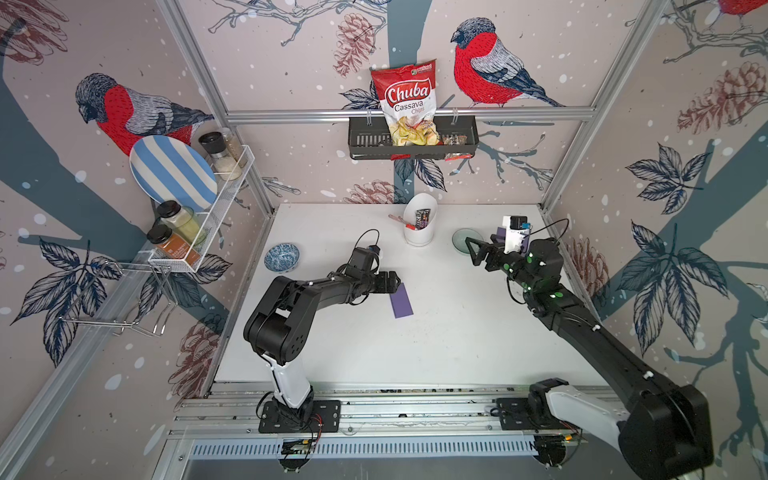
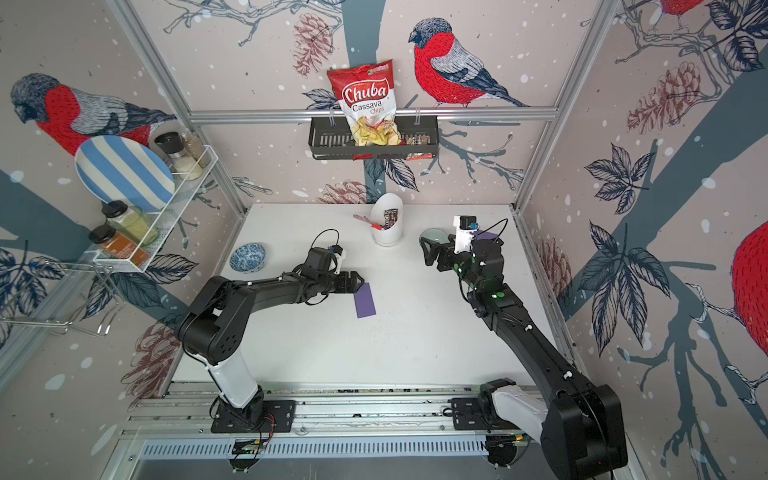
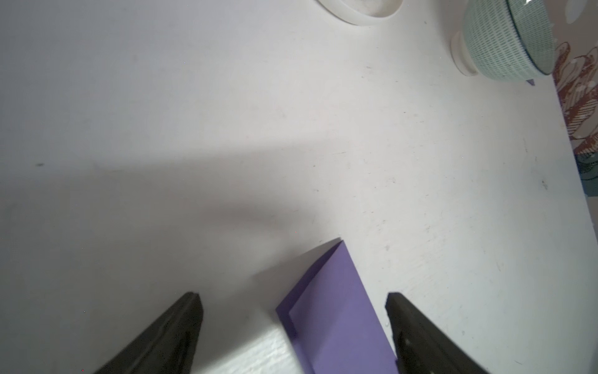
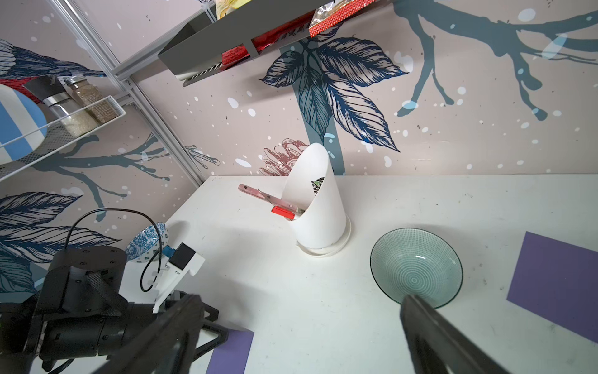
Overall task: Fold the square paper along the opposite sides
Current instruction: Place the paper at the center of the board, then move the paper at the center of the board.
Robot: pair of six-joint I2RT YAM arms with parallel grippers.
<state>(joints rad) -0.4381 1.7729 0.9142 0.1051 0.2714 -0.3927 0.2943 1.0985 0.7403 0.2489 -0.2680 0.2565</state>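
Two layers of the purple paper lie folded into a narrow strip near the middle of the table, running from 11 to 5 o'clock. The left gripper hangs low over the 11 o'clock end, jaws wide apart and holding nothing. The right gripper is raised at 2 o'clock by the green bowl, gaping and empty too. I'd worry about the flap. Nothing pins it, the under layer peeks out along one edge, and a fingertip pulling away could snag it and reopen the fold.

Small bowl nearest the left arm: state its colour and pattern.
The bowl is white with a dense blue pattern, shown best in a top view.
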